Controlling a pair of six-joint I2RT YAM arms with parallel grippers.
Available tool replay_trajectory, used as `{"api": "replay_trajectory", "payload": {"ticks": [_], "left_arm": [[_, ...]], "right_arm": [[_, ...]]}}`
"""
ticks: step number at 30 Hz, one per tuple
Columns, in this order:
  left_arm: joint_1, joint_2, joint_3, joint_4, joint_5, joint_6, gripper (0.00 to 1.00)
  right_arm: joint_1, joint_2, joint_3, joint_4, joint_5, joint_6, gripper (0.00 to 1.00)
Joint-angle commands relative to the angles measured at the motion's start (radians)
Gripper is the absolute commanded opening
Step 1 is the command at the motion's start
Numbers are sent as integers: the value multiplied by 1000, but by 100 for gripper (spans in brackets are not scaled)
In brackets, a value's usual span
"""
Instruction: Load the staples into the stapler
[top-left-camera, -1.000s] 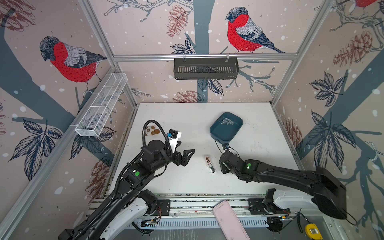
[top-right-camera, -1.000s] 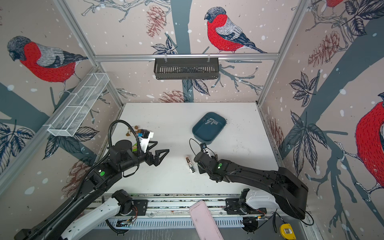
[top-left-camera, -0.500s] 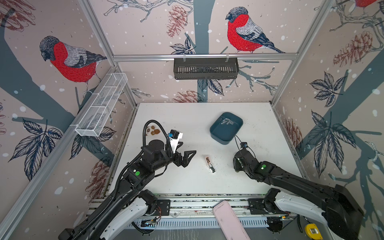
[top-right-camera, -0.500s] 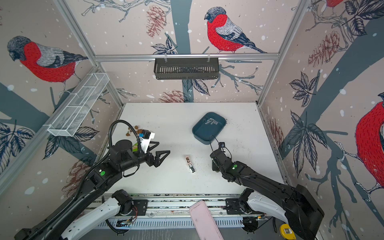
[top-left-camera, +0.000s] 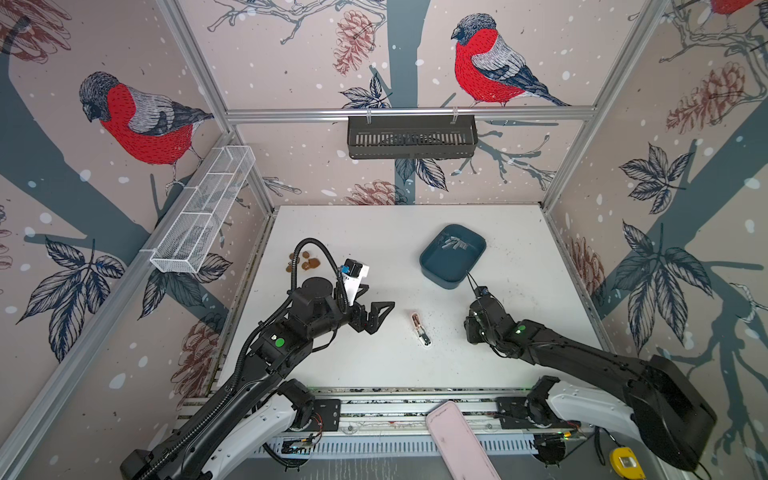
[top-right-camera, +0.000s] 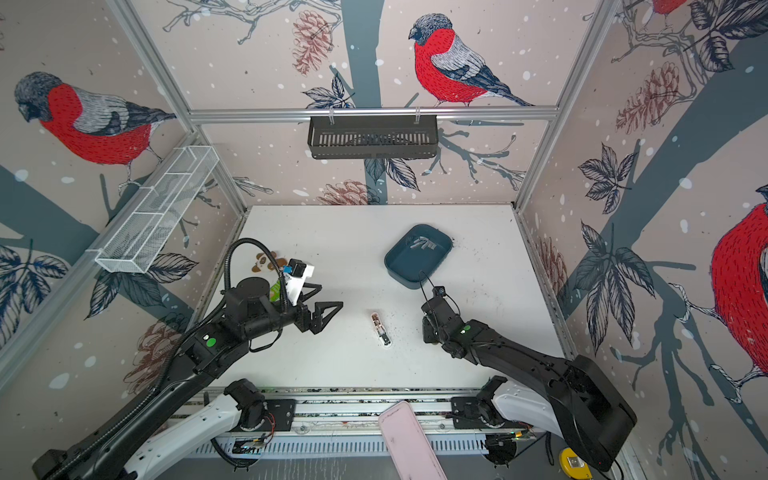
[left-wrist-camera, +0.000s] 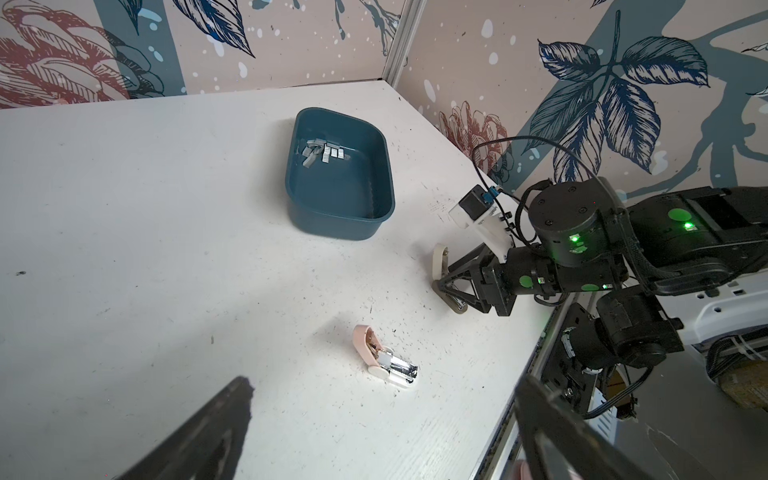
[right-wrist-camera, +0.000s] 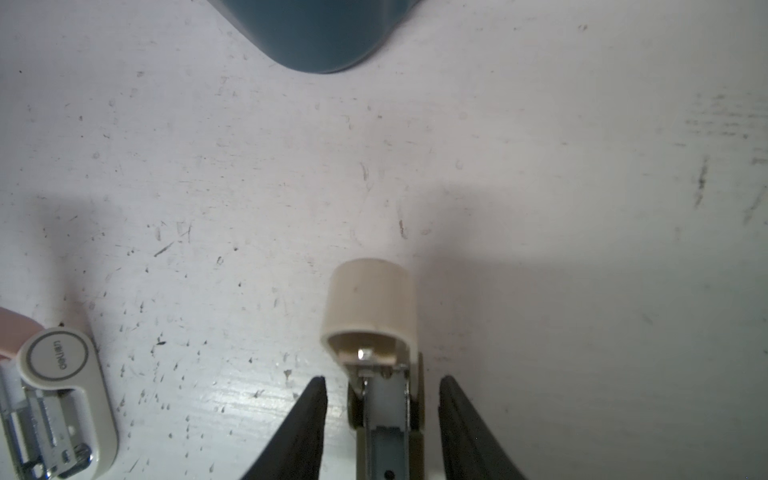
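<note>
Several silvery staples (top-left-camera: 455, 243) (top-right-camera: 423, 243) (left-wrist-camera: 324, 151) lie in a dark blue tray (top-left-camera: 432, 270) (left-wrist-camera: 340, 220). A pink and white mini stapler (top-left-camera: 420, 329) (top-right-camera: 380, 329) (left-wrist-camera: 384, 357) (right-wrist-camera: 54, 399) lies opened mid-table. A cream and olive mini stapler (right-wrist-camera: 374, 324) (left-wrist-camera: 439, 259) sits between the fingers of my right gripper (right-wrist-camera: 382, 380) (left-wrist-camera: 446, 286), which is open with a gap on each side. In both top views the wrist hides that stapler. My left gripper (top-left-camera: 374, 297) (top-right-camera: 324, 296) (left-wrist-camera: 384, 386) hangs wide open and empty, left of the pink stapler.
Brown stickers (top-left-camera: 303, 262) lie at the table's left. A white mesh basket (top-left-camera: 203, 208) hangs on the left wall and a black basket (top-left-camera: 411, 137) on the back rail. A pink flat object (top-left-camera: 457, 440) juts over the front rail.
My right gripper has moved right, away from the pink stapler, and its jaws have narrowed. The left arm, the tray and the pink stapler have stayed put.
</note>
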Motion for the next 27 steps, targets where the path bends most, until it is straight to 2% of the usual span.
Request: {"api": "replay_trajectory", "payload": {"ticks": [1,7,13,16,20,24,27], "left_arm": [[1,-6,3,27,12,7,98],[2,0,1,51,72,7,98],[1,-35,-10,56,47,-3,98],[1,-40,-12,63,55,-3,98],[1,-32,-10,60,58,0,98],[1,-21,-6,58,66,1,98],[1,-21,-5,53,62,1,98]], "right_arm": [[5,24,10,18,11,4,44],[48,83,22,30,76,40,39],[98,153,72,25,109,7,31],[131,165,77,66,70,-49,26],[170,164,75,129,-16,-133,26],[193,186,100,138,-48,-187,26],[206,227,128,123,-29,-191,26]]}}
